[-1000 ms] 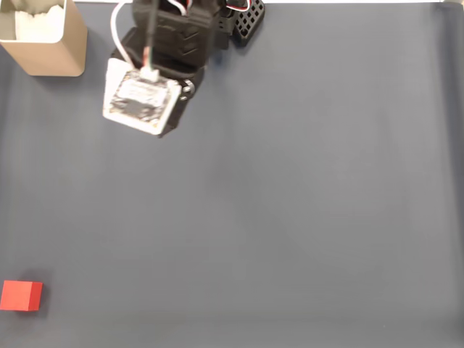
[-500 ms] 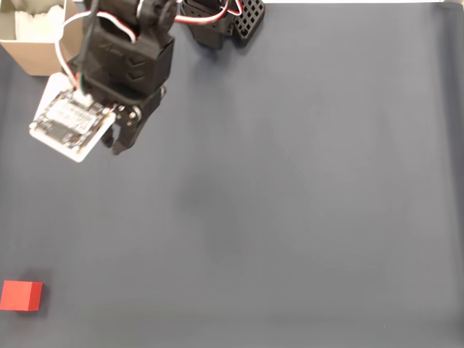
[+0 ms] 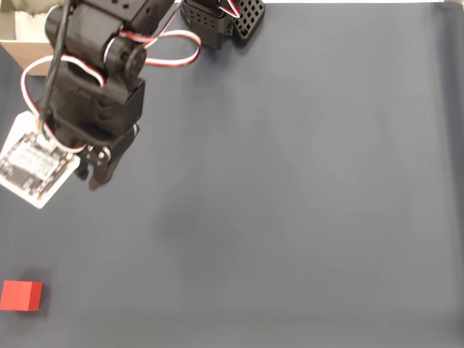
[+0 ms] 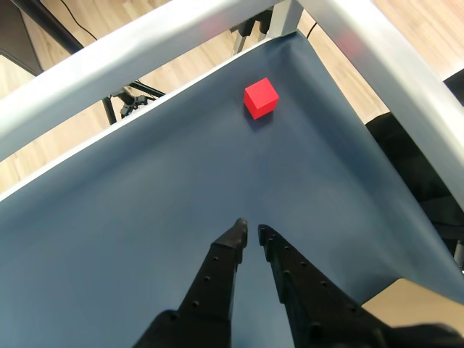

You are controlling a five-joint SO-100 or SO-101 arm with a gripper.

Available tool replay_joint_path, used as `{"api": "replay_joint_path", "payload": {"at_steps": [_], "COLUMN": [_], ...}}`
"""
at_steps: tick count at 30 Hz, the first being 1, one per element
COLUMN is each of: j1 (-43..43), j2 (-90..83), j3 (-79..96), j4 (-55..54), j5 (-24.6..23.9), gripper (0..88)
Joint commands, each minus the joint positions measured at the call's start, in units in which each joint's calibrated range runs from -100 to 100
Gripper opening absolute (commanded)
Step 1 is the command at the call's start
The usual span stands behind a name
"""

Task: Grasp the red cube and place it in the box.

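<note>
The fingers (image 4: 250, 230) are held nearly together with nothing between them, and the cube (image 4: 261, 97) is seen far ahead of them on the blue tabletop (image 4: 145, 217), near its corner.

The mat (image 3: 304, 181) is a plain dark blue-grey. The cube (image 3: 21, 296) on it is bright red, without markings. The arm (image 3: 94, 94) above the mat is black with red, white and black wires, and its gripper (image 4: 250, 233) is black too. The box (image 3: 25, 43) at the mat's edge is tan with white inside. Beyond the mat, the floor (image 4: 87, 87) is light wood.
</note>
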Motion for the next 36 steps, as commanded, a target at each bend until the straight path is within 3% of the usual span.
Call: {"api": "replay_joint_path", "payload": {"at_steps": [1, 20, 36], "j1": [0.8, 4.0, 7.3], "j2": [2.1, 20.8, 33.3], "j3": [-6.9, -25.7, -38.5], "j4": [-1.9, -10.1, -14.2], "j5": [-0.3, -0.4, 0.9], "gripper": [5.7, 13.5, 26.6]}}
